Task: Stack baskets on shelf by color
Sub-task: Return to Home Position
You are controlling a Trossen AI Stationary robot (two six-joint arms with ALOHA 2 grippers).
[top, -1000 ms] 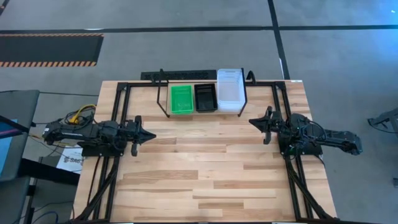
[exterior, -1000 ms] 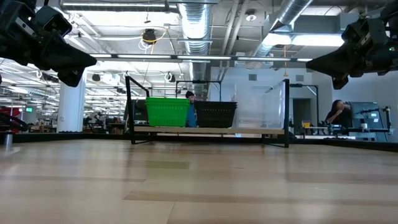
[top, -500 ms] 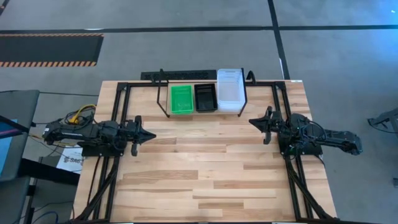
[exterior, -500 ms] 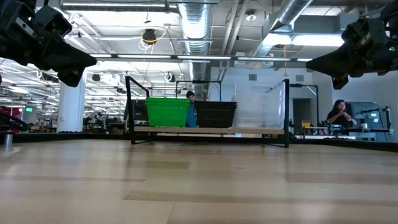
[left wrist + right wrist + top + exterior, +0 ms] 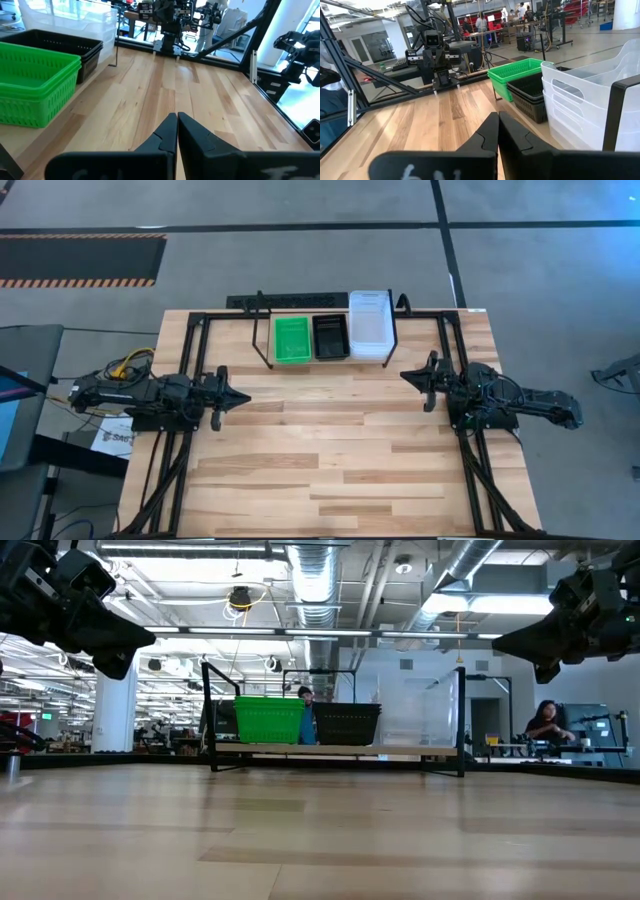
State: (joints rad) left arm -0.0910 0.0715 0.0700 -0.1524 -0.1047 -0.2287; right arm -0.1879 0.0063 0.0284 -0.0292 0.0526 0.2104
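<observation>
Green stack (image 5: 293, 339), black stack (image 5: 330, 336) and clear stack (image 5: 368, 327) sit left to right on shelf (image 5: 264, 340), far side of desk (image 5: 330, 450). Left end effector (image 5: 241, 396) and right end effector (image 5: 405, 375) are both pinched shut and empty. Risk: a wide swing of the right arm could clip the clear stack.

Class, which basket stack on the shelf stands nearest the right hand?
The clear stack, at the shelf's end toward the right hand; black sits mid-shelf, green farthest.
</observation>
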